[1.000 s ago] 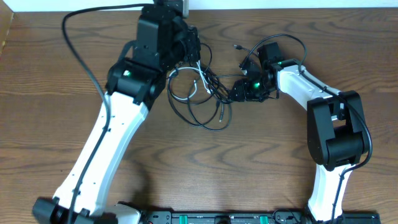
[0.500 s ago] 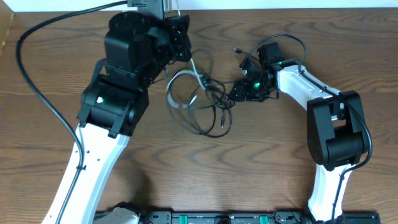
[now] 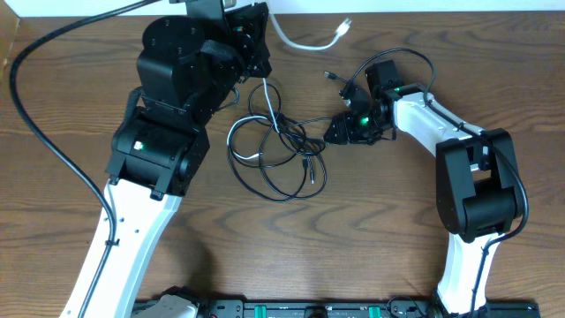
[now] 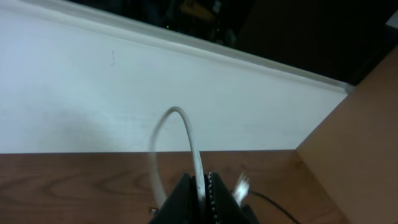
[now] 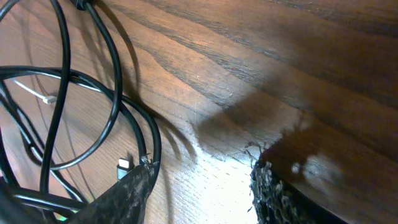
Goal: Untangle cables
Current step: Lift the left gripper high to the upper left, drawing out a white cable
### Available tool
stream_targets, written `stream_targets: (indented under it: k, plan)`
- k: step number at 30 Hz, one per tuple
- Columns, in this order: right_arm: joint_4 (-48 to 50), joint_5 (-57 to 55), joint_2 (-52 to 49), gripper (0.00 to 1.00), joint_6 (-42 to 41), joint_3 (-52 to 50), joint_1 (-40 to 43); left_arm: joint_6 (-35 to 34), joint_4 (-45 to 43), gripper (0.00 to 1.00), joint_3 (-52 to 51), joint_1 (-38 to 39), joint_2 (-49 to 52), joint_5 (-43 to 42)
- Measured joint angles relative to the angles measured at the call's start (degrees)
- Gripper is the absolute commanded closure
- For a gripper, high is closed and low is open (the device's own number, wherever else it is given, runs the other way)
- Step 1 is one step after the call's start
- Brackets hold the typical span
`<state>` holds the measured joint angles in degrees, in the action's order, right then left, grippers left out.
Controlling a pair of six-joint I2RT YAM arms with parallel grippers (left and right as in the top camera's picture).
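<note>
left gripper (image 4: 200,188) is up at the far edge of the table (image 3: 371,230), fingers pinched together on the white cable (image 4: 177,111). on the l wrist cam the cord comes up out of the jaws, arcs over and drops back toward the wood, with the white wall (image 4: 93,93) behind it. overhead has the rest of it hanging down into the black pile, one end sticking out to the right, plug end (image 3: 345,25) free and well apart from the black stuff. black cables (image 3: 284,134) sit mid-table between the two arms in a loose pile of overlapping loops, a couple of strands crossing at the top. r gripper (image 5: 202,171) is low at the right side of that pile, jaws apart, bare wood between the fingers. on the r wrist cam one black loop runs right by the tip of one finger (image 5: 134,193), can't tell if it touches. small light plug tip (image 5: 124,165) lies just beside that finger. nothing clamped on the right side. a strand trails from the pile toward the r arm's wrist, can't tell which cable it belongs to.
</note>
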<state>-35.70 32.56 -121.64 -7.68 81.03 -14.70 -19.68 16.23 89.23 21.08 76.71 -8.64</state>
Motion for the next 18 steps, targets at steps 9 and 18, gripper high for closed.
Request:
stream_targets:
  k: [9,18]
  plan:
    - [0.00,0.00,0.00,0.48,0.00,0.00,0.00,-0.02,2.95,0.93,7.37,0.02,-0.66,-0.46]
    - [0.04,0.00,0.00,0.47,0.00,0.00,0.00,-0.55,3.87,0.93,9.09,0.02,-1.38,-3.72]
